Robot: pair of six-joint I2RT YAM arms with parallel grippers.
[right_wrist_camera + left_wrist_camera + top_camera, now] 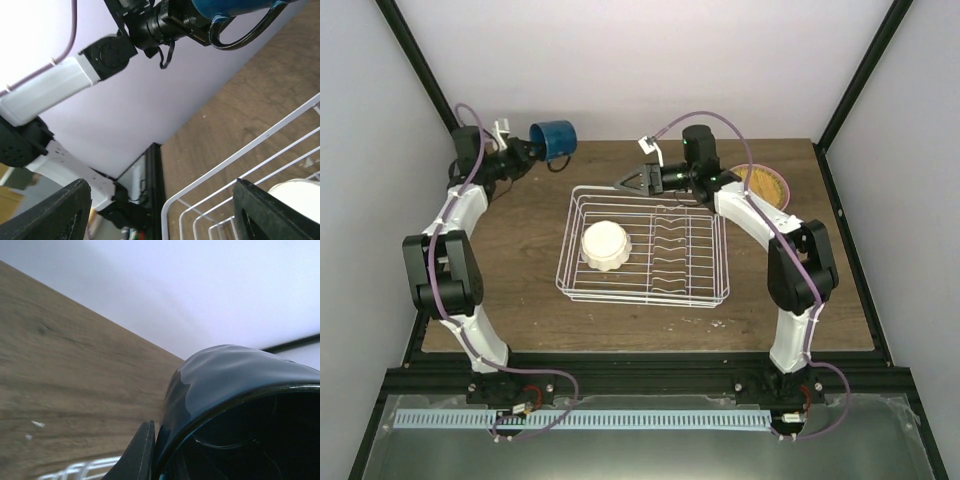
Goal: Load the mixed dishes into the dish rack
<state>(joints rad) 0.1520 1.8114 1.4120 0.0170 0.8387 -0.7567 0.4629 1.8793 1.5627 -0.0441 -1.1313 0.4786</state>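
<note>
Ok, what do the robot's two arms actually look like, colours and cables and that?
Both the left arm and right arm have white link shells joined by chunky black joint housings. A thin purple cable loops loosely along each one. The right gripper has black, tapering fingers, and each wrist carries a small white fitting. Both bases bolt to a black rail.
</note>
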